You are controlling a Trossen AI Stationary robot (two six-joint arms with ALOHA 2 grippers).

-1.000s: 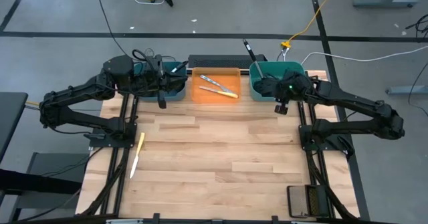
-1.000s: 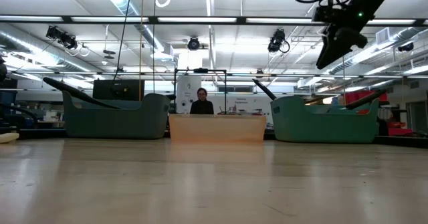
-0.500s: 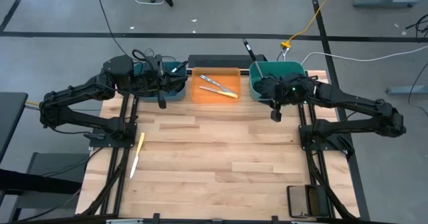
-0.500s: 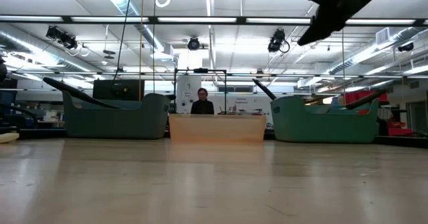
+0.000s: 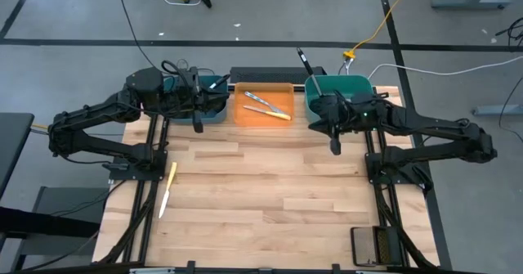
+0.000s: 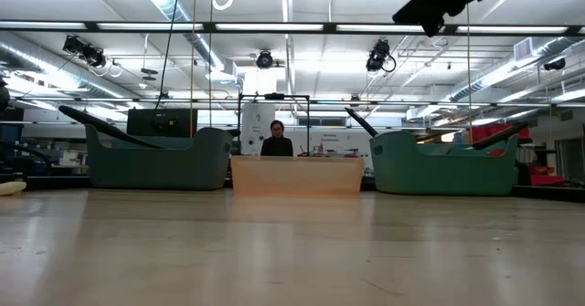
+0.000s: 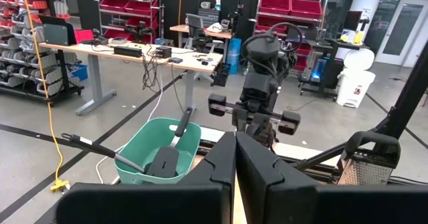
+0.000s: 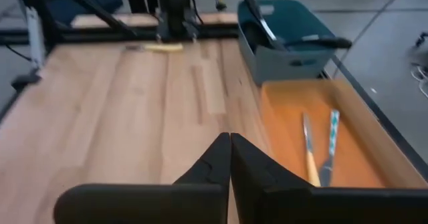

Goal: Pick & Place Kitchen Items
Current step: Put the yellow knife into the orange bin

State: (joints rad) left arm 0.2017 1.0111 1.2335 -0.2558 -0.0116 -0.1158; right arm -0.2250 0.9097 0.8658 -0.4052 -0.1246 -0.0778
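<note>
high view: right fingers closed, empty

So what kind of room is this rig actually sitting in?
Likely a robotics lab or workshop: red parts bins on wire shelving, a workbench strewn with cables and electronics, and exposed ceiling ducts overhead.

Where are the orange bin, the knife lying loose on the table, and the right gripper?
orange bin (image 5: 283,121): high view, bare floor near its front edge.
yellow-handled knife (image 5: 167,188): high view, middle of it.
right gripper (image 8: 229,138): right wrist view, at the closed fingertips.
</note>
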